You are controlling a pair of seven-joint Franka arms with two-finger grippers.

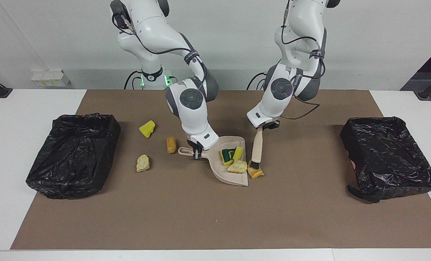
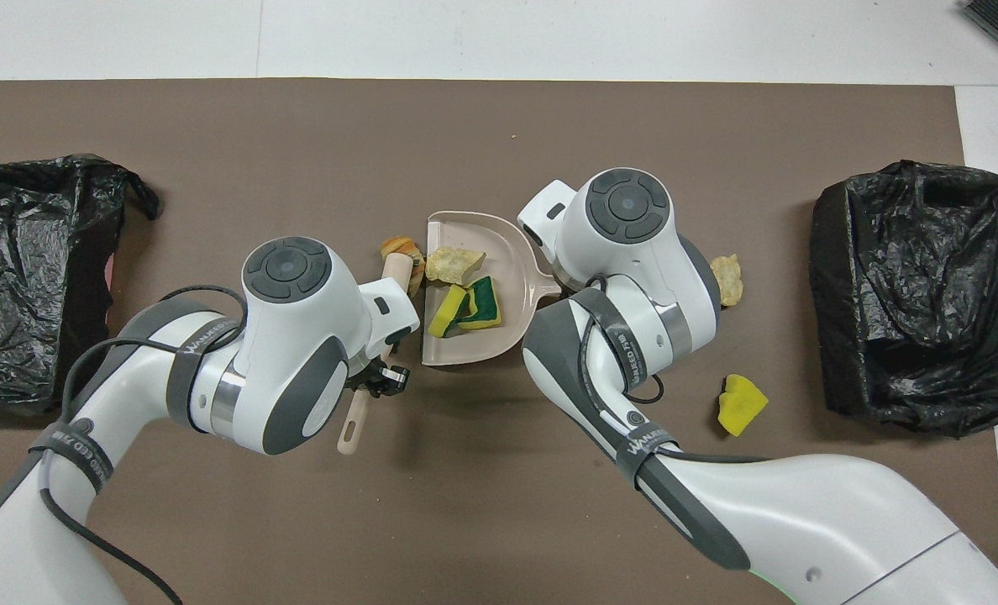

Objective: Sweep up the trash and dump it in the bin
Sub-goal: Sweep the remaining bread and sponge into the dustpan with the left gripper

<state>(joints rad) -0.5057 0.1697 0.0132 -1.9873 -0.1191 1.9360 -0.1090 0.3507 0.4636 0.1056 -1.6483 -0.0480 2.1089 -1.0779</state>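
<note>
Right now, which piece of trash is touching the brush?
The golden-brown bread piece at the dustpan's open edge: the brush's bristles press on it. The other loose pieces lie beside the dustpan's handle, toward the right arm's end.

Three scraps lie in the beige dustpan: a green-backed yellow sponge piece, a plain yellow sponge piece touching it, and a pale crumbly lump nearer the pan's open edge. A golden-brown flaky piece lies on the brown mat just at that open edge, against the black bristles of the brush. Toward the right arm's end of the table lie a golden-brown nugget near the pan's handle, a pale lump and a yellow sponge wedge.
</note>
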